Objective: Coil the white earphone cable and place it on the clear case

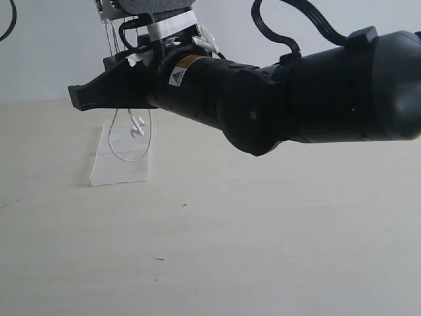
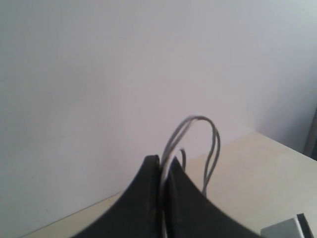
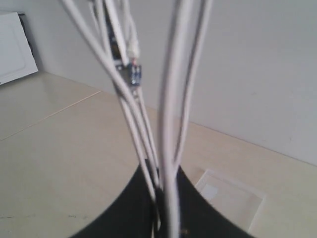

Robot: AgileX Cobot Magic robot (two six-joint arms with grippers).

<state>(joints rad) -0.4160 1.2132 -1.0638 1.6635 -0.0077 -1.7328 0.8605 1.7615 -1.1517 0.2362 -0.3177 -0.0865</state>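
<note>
Pale wall [image 1: 46, 59] behind beige tabletop [image 1: 276, 250]

Yellow sticker [image 1: 189, 62]: on the right arm [image 1: 263, 108], print too small to read.
White triangle sign [image 1: 175, 78]: just beside it, a warning mark without legible words.

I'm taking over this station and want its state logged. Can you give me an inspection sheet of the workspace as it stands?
Surface: pale table, flat, with two tiny dark specks.
Job's things: white earphone cable hangs in loops from both grippers. Its earbuds dangle in line with the clear case, which lies flat on the table. Whether they touch cannot be told.
Clutter: nothing seen.
Grippers: left gripper shut on the cable; right gripper shut on several strands.
Cables: black robot cable arcs above the right arm.
Surroundings: plain pale wall.
</note>
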